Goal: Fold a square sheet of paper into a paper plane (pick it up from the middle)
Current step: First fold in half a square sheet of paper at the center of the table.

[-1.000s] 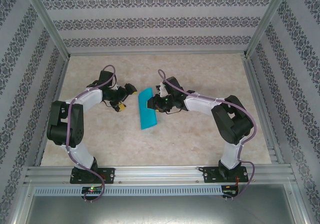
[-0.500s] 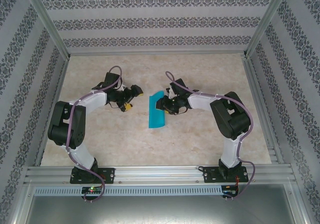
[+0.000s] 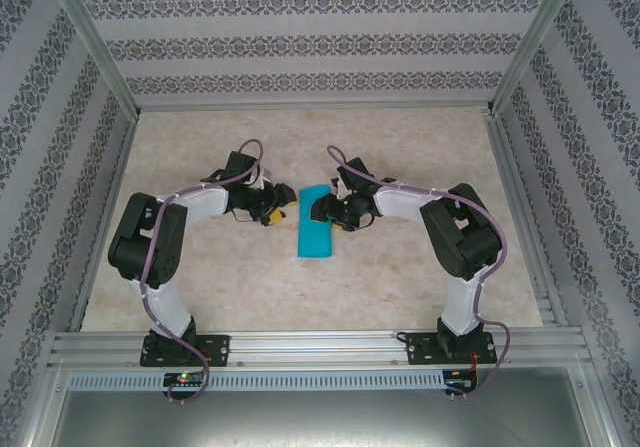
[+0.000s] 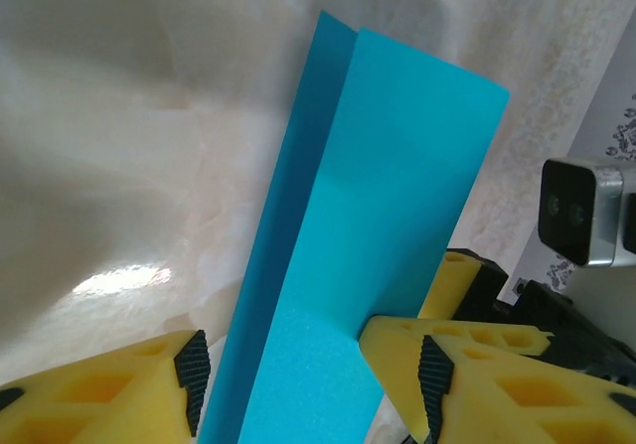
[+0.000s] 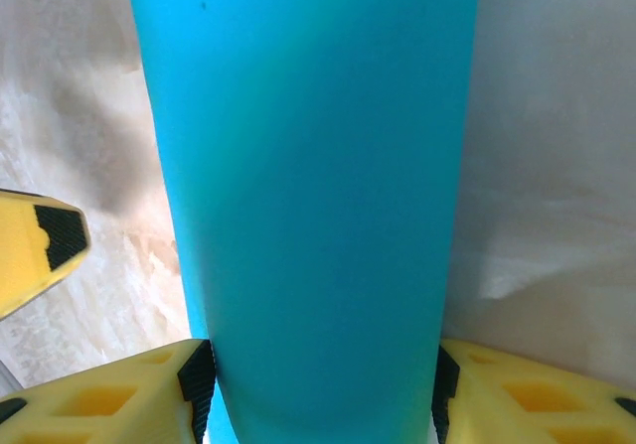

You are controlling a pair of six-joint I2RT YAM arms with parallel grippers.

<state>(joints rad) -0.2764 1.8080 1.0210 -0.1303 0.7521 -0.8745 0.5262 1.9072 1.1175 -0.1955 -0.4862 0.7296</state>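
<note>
The square sheet of paper [image 3: 315, 235] is teal-blue and folded into a long doubled strip at mid-table. In the top view my left gripper [image 3: 276, 213] is at its left side and my right gripper [image 3: 326, 210] at its far right end. In the left wrist view the paper [image 4: 338, 265] stands just beyond my left gripper's [image 4: 298, 374] spread jaws. The right fingertip [image 4: 397, 340] is still short of the paper's edge and the left pad sits just beside it. In the right wrist view the bulging paper [image 5: 308, 186] spans my right gripper [image 5: 318, 389], with both pads against its sides.
Beige marbled tabletop [image 3: 400, 287] lies all round, enclosed by patterned walls and an aluminium frame [image 3: 320, 347] at the near edge. The right arm's wrist camera [image 4: 586, 211] is close behind the paper. A left fingertip [image 5: 40, 245] shows beside the paper in the right wrist view.
My left arm has swung right up to the paper and its jaws have narrowed just left of it. The right jaws have widened, and the paper shifted slightly right and stands straighter.
</note>
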